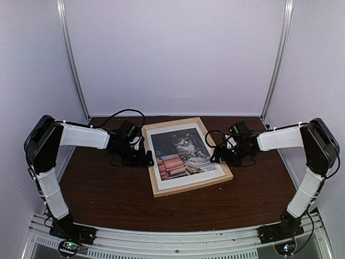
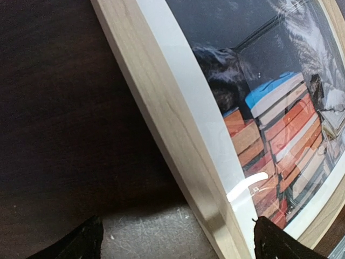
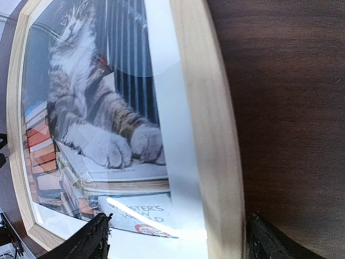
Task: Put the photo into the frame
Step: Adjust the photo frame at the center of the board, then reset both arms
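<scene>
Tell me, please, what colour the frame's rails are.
The frame is pale natural wood; clearest in the left wrist view.

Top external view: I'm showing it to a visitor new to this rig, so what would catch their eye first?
The photo of a grey cat beside red books, lying white-bordered inside the frame at the middle of the dark table. Then the left gripper and right gripper, open, flanking its long sides.
</scene>
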Robot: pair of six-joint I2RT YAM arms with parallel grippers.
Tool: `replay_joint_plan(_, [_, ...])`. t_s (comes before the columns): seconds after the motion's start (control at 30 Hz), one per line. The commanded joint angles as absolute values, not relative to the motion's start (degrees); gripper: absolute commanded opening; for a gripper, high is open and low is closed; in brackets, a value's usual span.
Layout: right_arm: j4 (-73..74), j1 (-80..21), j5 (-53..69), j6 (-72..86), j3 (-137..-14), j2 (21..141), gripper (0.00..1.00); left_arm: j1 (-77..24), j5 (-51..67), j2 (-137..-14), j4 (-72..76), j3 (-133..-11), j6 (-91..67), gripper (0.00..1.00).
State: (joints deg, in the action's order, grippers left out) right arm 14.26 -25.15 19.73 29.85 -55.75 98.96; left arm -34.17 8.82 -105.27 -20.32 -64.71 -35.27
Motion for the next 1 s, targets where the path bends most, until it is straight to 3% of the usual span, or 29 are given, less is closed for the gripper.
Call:
replay_joint_plan(0.0, [11.5, -28.5, 20.9, 30.9, -53.0, 97.9, 0.86, -33.7, 12.2, -107.6, -17.0, -66.6, -36.3, 0.97])
replay_joint_plan(0.47, [4.0, -41.7, 16.2, 40.3, -43.2, 90.7, 0.85, -33.6, 10.0, -104.3, -16.7, -63.3, -36.3, 0.93])
replay_joint_plan(0.97, [28.8, -32.3, -1.0, 19.4, -58.4, 81.3, 1.0, -32.7, -16.7, -86.2, -24.3, -60.9, -25.0, 0.98])
